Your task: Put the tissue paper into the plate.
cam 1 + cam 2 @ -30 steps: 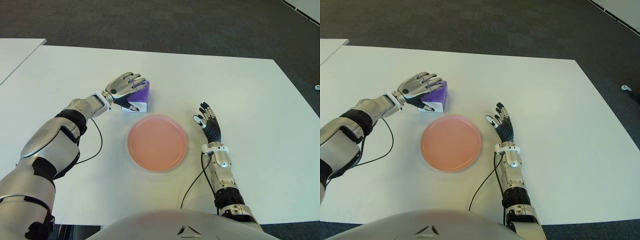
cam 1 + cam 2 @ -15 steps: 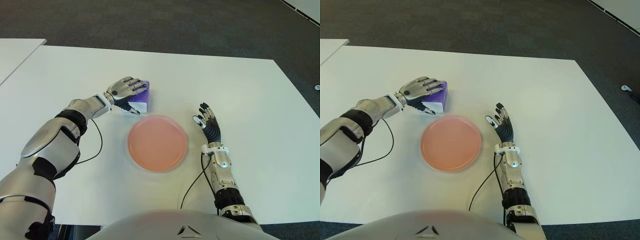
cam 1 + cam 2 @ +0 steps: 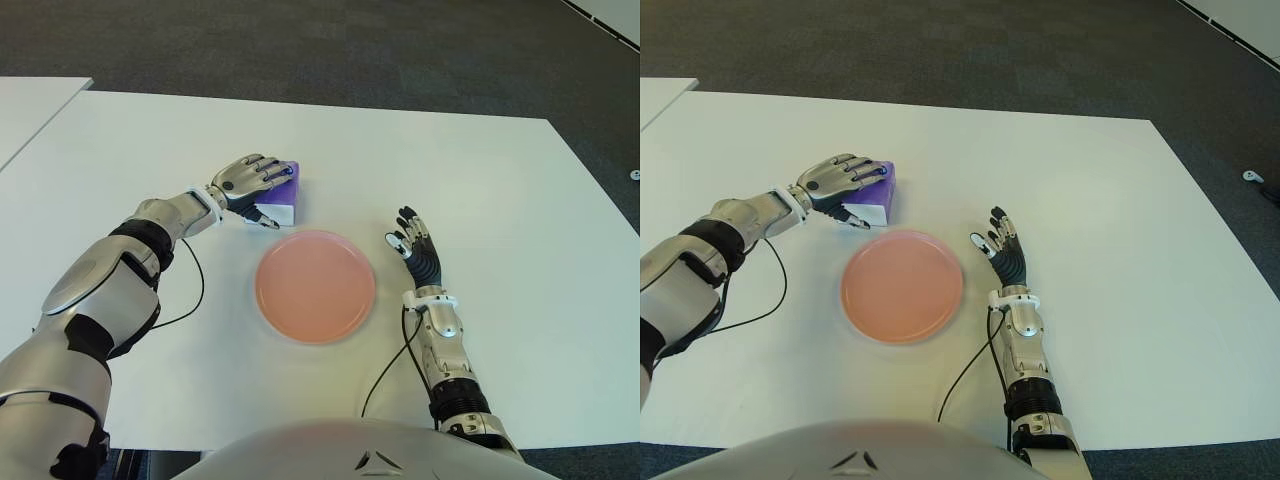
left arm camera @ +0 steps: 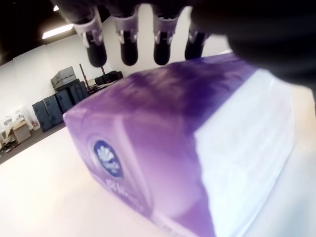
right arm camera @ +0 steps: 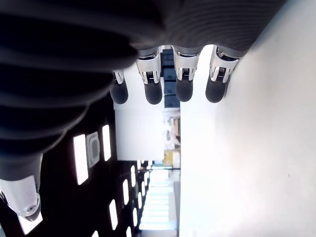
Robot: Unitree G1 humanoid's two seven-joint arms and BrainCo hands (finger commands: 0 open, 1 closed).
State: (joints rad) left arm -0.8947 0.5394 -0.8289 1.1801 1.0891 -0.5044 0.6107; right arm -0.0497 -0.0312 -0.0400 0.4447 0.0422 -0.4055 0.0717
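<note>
The tissue pack [image 3: 290, 205], purple with a white front, sits on the white table [image 3: 480, 180] just behind the plate's left side. My left hand [image 3: 276, 196] covers it. The fingers [image 4: 129, 47] lie spread over its top and the thumb is by its near face, so the hand is open, not shut on the pack [image 4: 163, 148]. The pink round plate [image 3: 264, 290] lies in front of me with nothing in it. My right hand [image 3: 413, 243] shows to the right of the plate, fingers straight and spread, holding nothing.
Black cables [image 3: 197, 290] run from both wrists over the table near the plate. A second white table [image 3: 30, 100] shows at the far left. Dark carpet [image 3: 320, 40] lies beyond the far table edge.
My left hand turned slightly at the tissue pack and its fingers stayed spread. The pack, the plate and the right hand stayed where they were.
</note>
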